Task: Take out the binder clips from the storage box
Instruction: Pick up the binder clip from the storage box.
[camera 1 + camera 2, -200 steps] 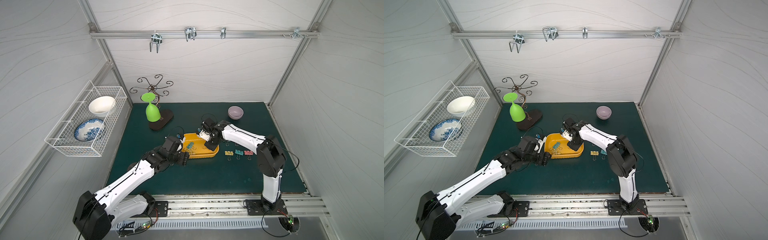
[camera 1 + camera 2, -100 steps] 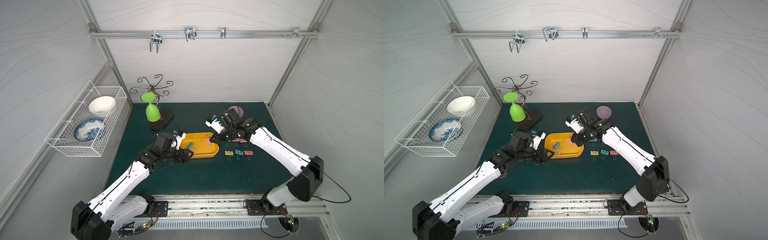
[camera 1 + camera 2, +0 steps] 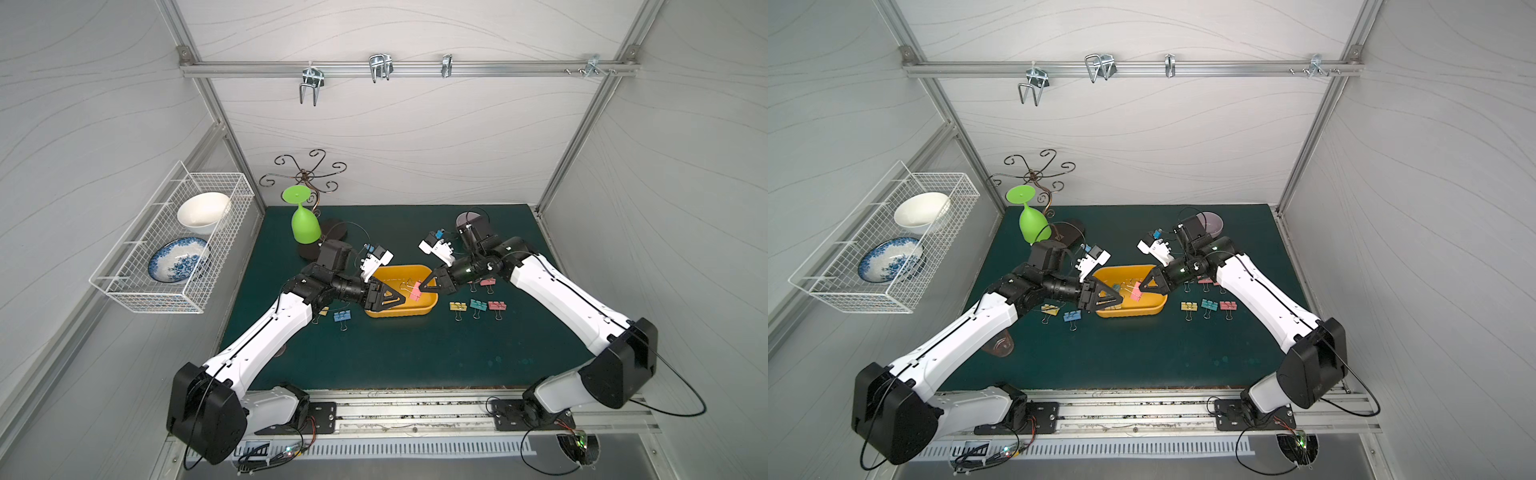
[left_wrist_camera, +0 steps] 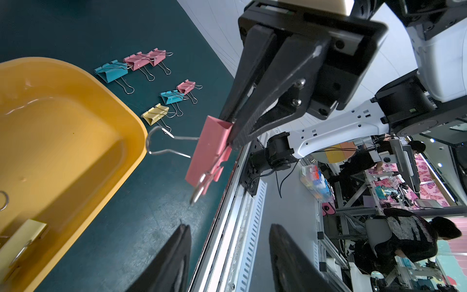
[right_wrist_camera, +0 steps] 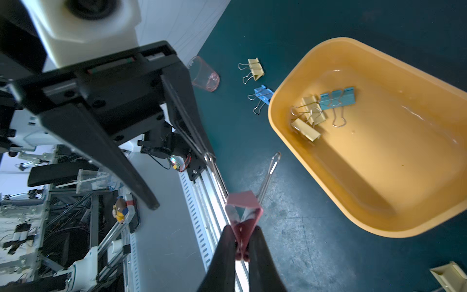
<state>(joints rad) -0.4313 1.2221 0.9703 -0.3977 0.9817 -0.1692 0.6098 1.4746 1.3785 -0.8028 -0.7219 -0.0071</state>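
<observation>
The yellow-orange storage box (image 3: 401, 311) (image 3: 1129, 313) lies mid-mat in both top views. My right gripper (image 3: 422, 289) (image 5: 242, 228) is shut on a pink binder clip (image 5: 243, 199) (image 4: 209, 149) (image 3: 1136, 292), held in the air over the box. Facing it from the box's left end, my left gripper (image 3: 399, 298) (image 4: 230, 227) is open with nothing between its fingers, its tips close to the pink clip. Inside the box (image 5: 379, 164) lie a blue clip (image 5: 337, 98) and two yellow clips (image 5: 312, 111).
Several clips (image 3: 478, 304) lie in rows on the mat right of the box, and a yellow clip (image 5: 256, 68) and a blue clip (image 3: 342, 316) left of it. A clear pink cup (image 5: 204, 77) lies under my left arm. Lilac bowl (image 3: 1210, 222), green glass (image 3: 305, 224), wall basket (image 3: 174, 245).
My right gripper has moved the pink clip slightly toward the front, still over the right part of the box. My left gripper has reached farther over the box toward it, jaws somewhat narrower.
</observation>
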